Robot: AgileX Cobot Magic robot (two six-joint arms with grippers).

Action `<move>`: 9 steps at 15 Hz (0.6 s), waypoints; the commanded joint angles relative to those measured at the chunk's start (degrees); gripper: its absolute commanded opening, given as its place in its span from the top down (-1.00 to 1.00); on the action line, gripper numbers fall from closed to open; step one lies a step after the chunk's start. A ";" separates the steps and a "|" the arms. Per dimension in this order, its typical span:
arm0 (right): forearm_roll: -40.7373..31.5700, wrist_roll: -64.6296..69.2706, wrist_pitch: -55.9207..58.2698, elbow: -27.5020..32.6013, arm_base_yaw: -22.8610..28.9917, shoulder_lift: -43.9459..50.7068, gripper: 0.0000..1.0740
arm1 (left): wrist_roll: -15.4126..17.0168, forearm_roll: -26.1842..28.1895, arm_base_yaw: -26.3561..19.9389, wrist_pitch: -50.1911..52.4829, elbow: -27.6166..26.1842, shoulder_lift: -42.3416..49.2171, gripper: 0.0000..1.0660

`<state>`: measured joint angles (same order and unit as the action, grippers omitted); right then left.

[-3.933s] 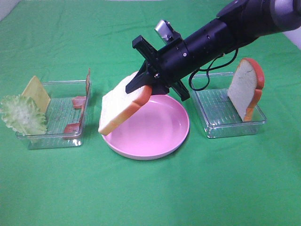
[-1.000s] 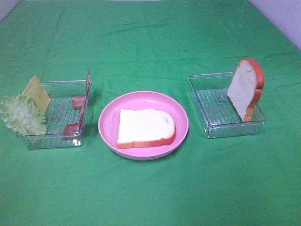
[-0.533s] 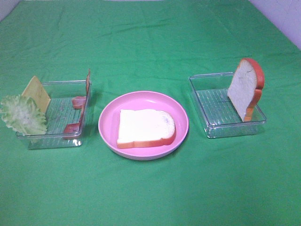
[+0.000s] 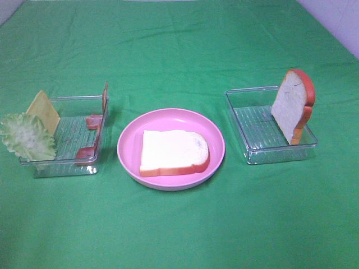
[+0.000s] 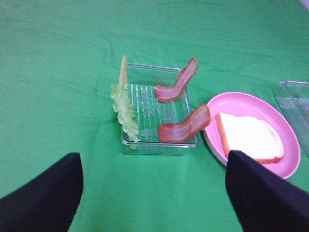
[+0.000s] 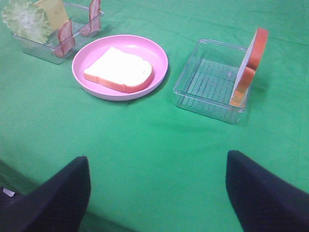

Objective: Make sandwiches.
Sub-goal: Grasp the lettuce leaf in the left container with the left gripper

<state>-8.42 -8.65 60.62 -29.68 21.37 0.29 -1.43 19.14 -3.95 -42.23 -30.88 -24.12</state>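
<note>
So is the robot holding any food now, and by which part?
Nothing is held. The left gripper and right gripper are open and empty; the bread slice lies flat on the pink plate.

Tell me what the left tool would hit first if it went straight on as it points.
Likely the near wall of the clear tray, with lettuce and bacon just behind; depth is unclear, so possibly the green cloth first.

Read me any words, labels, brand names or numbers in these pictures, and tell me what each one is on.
None: no text shows in any view.
The flat bread slice, upright bread slice, lettuce, cheese, bacon strips, pink plate, left tray, right tray and green cloth are unmarked.
</note>
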 commanded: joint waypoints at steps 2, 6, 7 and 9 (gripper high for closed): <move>-0.06 -0.34 0.29 0.23 0.06 0.92 -0.39 | -6.02 3.72 0.23 1.66 -5.27 -14.73 -0.44; -0.11 -0.11 0.17 0.23 0.06 0.92 -0.39 | -5.90 1.55 0.23 -7.85 -19.19 -37.01 -0.44; -0.11 -0.11 0.17 0.23 0.06 0.92 -0.39 | -4.35 0.06 0.23 -10.26 -22.35 -41.42 -0.44; -0.11 -0.11 0.17 0.23 0.06 0.92 -0.39 | -1.66 -3.38 0.23 -11.69 -26.99 -48.82 -0.44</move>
<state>-8.42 -8.65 60.62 -29.62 21.37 0.29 -3.95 16.56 -3.95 -53.11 -57.30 -72.36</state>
